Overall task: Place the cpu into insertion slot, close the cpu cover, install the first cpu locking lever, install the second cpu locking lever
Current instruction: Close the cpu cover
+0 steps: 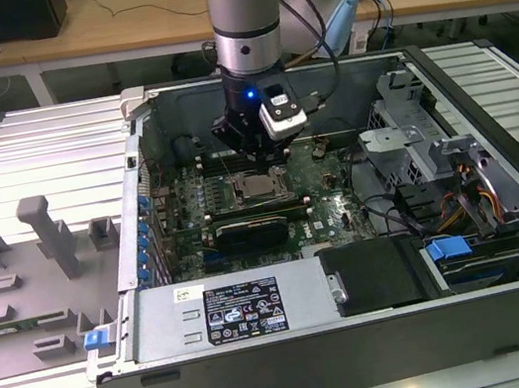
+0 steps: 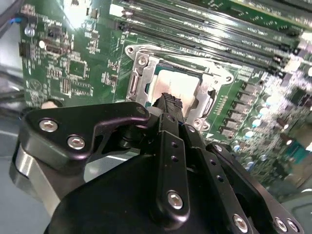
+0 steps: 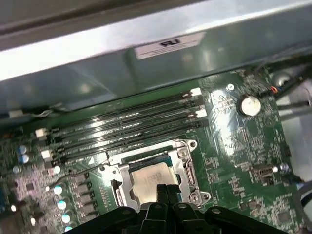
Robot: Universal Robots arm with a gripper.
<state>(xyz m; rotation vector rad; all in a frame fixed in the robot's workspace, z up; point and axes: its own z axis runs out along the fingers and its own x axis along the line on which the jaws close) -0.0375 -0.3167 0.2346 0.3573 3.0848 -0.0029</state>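
The cpu (image 3: 146, 179) shows its pale tan-silver face inside the insertion slot (image 1: 256, 187) on the green motherboard. The silver cpu cover (image 3: 181, 168) lies flat around the chip, framing it through its window. In the second wrist view the cpu (image 2: 178, 82) sits in the same silver frame (image 2: 141, 80). My gripper (image 1: 255, 155) hangs just above the socket, its black fingertips (image 3: 163, 189) pressed together and holding nothing. They hover over the chip's near edge in both wrist views, gripper (image 2: 168, 100) included. One thin wire lever stands up, swung away from the socket; I cannot tell whether the other is latched.
Long black memory slots (image 3: 126, 124) run beside the socket. A black card (image 1: 251, 231) lies on the socket's near side. The silver power supply (image 1: 230, 310), the drive cage (image 1: 433, 153) with cables and the case walls (image 1: 142, 124) hem the board in. A grey fixture tray (image 1: 31, 264) sits outside.
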